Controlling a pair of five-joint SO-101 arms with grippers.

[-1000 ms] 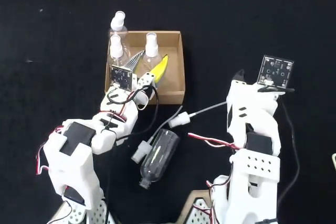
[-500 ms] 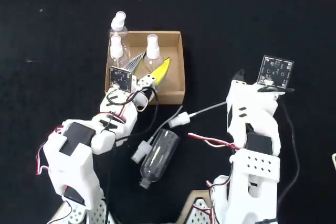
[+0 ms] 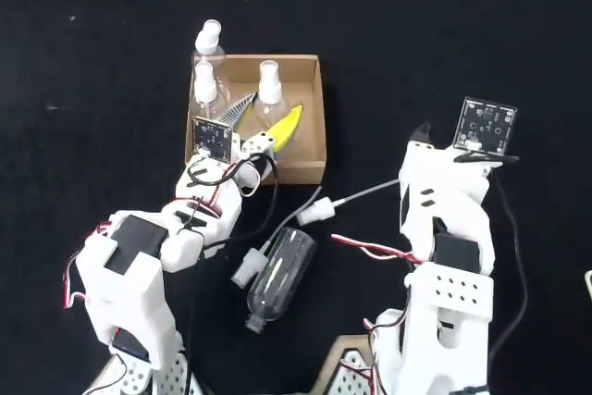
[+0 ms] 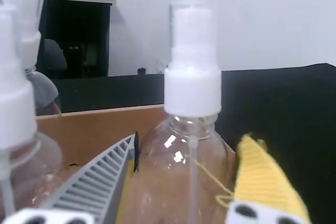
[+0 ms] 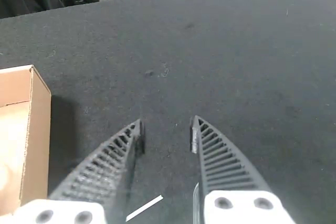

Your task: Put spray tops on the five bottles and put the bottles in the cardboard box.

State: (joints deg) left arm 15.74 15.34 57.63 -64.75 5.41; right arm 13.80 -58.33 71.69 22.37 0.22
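- Uncapped bottle lay on its side on the desk nearest the arms, with two loose spray tops beside it; none had moved.
- Right end effector sat idle over the desk, jaws apart and empty.
- Left end effector swung its yellow jaw wider and backed off slightly. Jaws stood apart either side of the capped bottle, upright in the cardboard box.
- Likely a release: that one was boxed, beside a second capped bottle.
- Third bottle seemed to stand in the box's far left corner.

Matt brown cardboard box, clear glossy plastic bottle, smooth white plastic spray top, matt black slightly rough table, ribbed matt grey plastic fingers of the right gripper, smooth white plastic arm shells
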